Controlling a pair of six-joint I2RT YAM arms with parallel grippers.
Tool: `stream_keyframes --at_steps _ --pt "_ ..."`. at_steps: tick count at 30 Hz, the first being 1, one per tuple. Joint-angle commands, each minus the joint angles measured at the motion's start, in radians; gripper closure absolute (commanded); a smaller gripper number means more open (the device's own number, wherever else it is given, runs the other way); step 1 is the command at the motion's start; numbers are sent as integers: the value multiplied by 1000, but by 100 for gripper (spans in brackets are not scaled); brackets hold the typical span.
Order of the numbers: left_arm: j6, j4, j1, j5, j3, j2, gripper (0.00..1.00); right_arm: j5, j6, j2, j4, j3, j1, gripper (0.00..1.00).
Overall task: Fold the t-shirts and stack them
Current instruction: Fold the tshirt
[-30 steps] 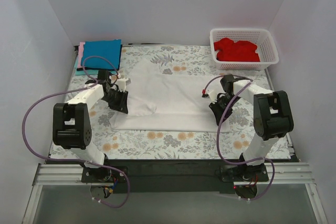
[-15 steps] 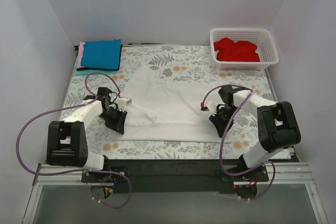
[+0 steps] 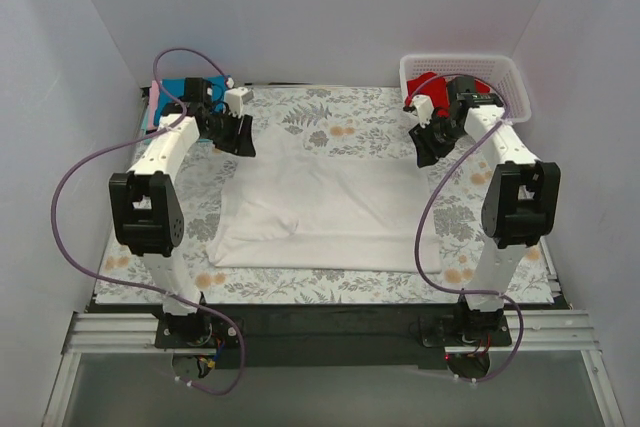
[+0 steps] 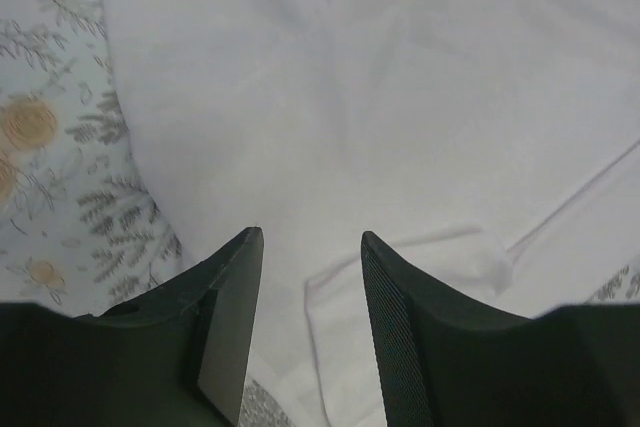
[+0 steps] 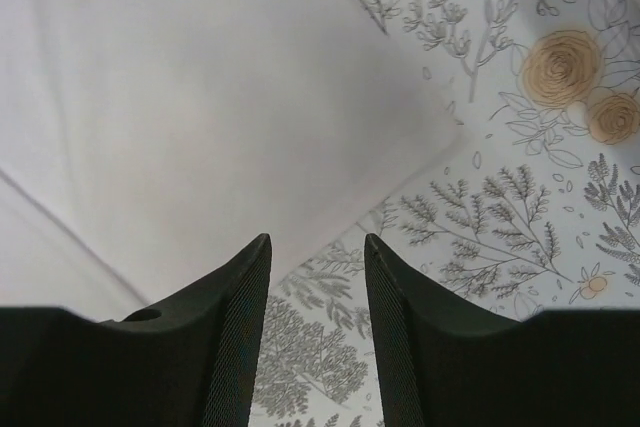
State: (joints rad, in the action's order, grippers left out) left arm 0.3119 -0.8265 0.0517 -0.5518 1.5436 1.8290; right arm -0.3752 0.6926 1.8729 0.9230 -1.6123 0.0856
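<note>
Lying flat in the middle of the floral surface [image 3: 340, 112], the white t-shirt [image 3: 320, 212] looks light, limp and likely to sag; pinching its far corners seems best. The left jaws and right jaws hover there, spread and empty.

Plain white back wall [image 3: 320, 7], white side walls left [image 3: 50, 97] and right [image 3: 600, 67], boxing in three sides. Table covered by floral cloth [image 3: 330, 122], grey leaves and tan blooms. Black plate [image 3: 330, 332] on metal rail [image 3: 110, 332] at near edge. Grey floor [image 3: 330, 392] below. Soft, even light, faint shadows.
</note>
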Motion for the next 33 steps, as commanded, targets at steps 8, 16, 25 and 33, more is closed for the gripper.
stream_keyframes --at_steps 8,16,25,33 --pt "184 222 2 -45 180 177 56 119 -50 172 -262 -58 -3 51" --pt "205 239 2 -30 225 272 56 137 4 252 -294 -64 -10 49" --pt "228 248 17 73 338 412 51 114 31 296 -296 -46 -12 58" --pt "187 234 65 184 472 542 51 117 51 290 -293 -23 -12 75"
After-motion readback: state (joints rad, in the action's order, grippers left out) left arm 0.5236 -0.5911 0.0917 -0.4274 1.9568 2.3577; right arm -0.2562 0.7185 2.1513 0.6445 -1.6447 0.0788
